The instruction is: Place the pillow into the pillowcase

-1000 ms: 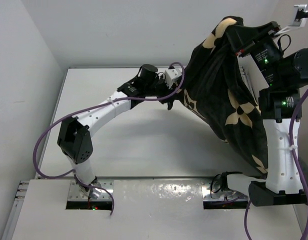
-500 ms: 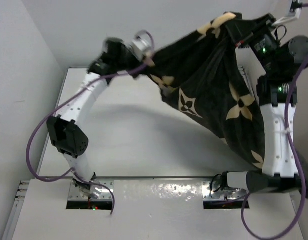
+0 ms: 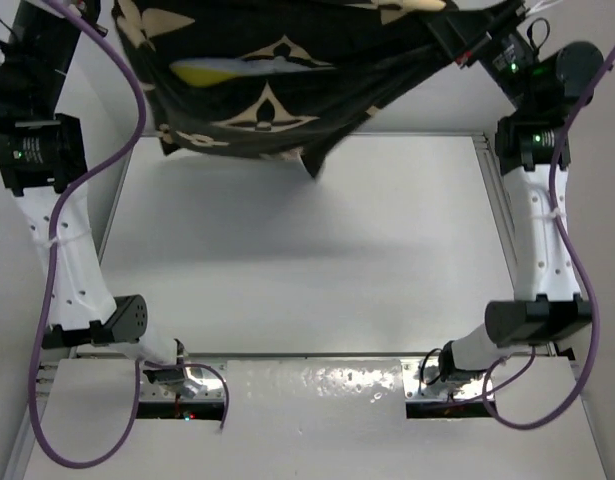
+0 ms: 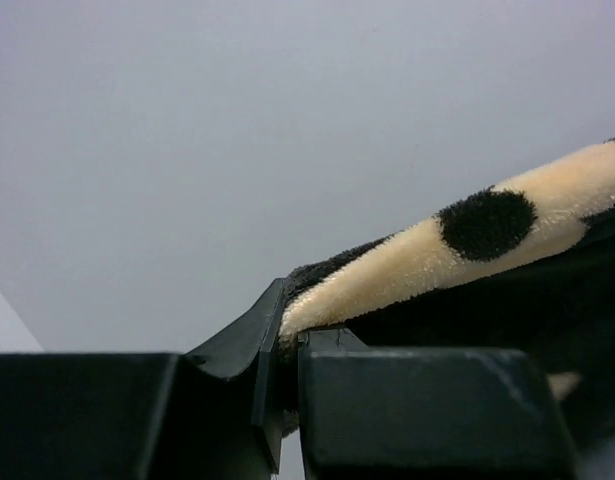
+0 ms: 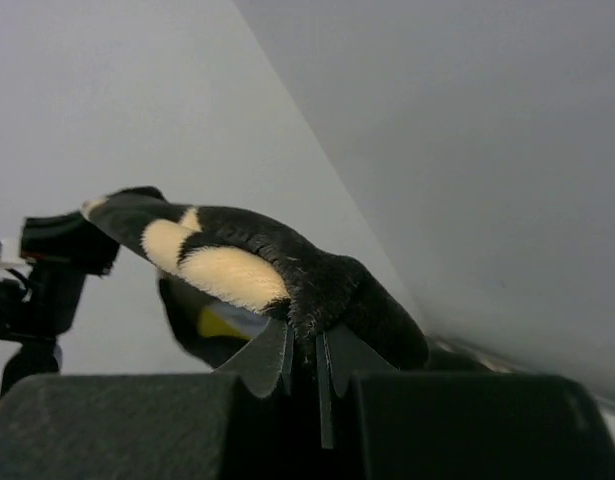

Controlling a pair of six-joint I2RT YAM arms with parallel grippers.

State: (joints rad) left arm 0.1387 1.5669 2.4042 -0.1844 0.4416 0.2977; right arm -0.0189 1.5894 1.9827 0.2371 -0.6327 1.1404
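**A:** While both arms stand raised at the sides, where is the pillowcase (image 3: 287,105)?

**B:** It is strung between them, high above the far part of the white table (image 3: 307,270). It sags in the middle, and one corner droops toward the tabletop, though it seems to hang clear of it.

**A:** What is the left gripper (image 4: 290,345) doing?

**B:** Its jaws are pressed together on the edge of the case. The left wrist view shows tan plush with a black dot pinched between them, with no gap to see.

**A:** And the right gripper (image 5: 307,352)?

**B:** Much the same. It is clamped on a fold of black plush, with a tan petal lying just beside the pinch.

**A:** Where is the pillow (image 3: 222,72)?

**B:** Inside the case. From above, a strip of yellow and pale surface shows through the slack opening, and the fabric hides the rest. The right wrist view also catches a small yellow patch tucked under the black cloth.

**A:** Is anything resting on the table?

**B:** Only the shadow of the case.
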